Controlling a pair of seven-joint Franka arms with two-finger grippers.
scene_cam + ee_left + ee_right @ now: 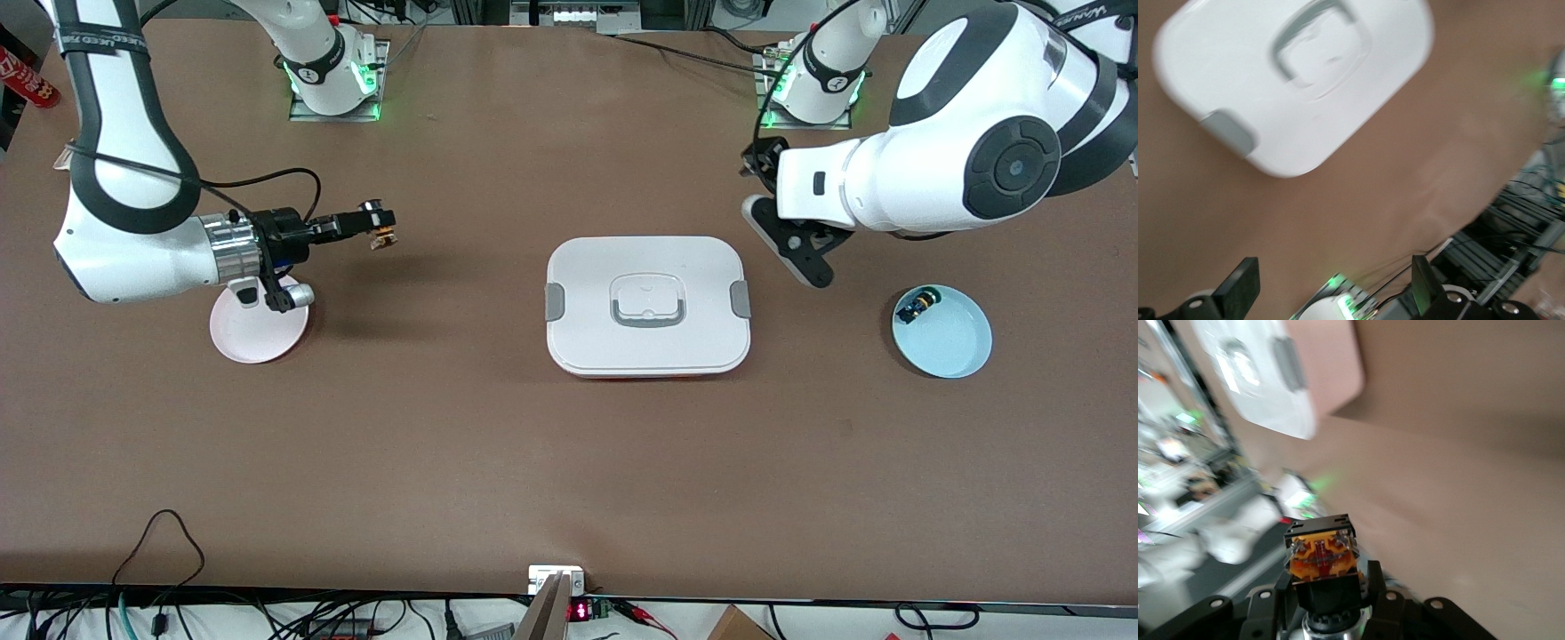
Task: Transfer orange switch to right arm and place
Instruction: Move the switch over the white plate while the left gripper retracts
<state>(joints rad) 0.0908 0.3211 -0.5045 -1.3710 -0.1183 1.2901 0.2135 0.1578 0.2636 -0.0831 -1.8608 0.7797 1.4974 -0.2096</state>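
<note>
From the front, a white lidded box (pixel 648 305) sits mid-desk. Toward the left arm's end, a pale blue dish (pixel 953 342) holds a small dark switch with a yellow-green cap (pixel 917 308) near its rim. Toward the right arm's end, a pink dish (pixel 256 336) shows nothing in the part not hidden by the right arm. The right gripper (pixel 380 228) hangs over bare desk beside the pink dish, jaws clenched on the orange switch (pixel 384 237). The left gripper (pixel 794 244) moves quickly over the desk between the box and the blue dish, jaws released.

The left wrist view shows the box lid (pixel 1295 80), its grey latch and recessed handle, and the left gripper's fingers (pixel 1239 288) spread wide with nothing between.

The right wrist view gives the orange switch (pixel 1323 555) close up, its orange and black underside facing the camera, pinched in the jaws.
</note>
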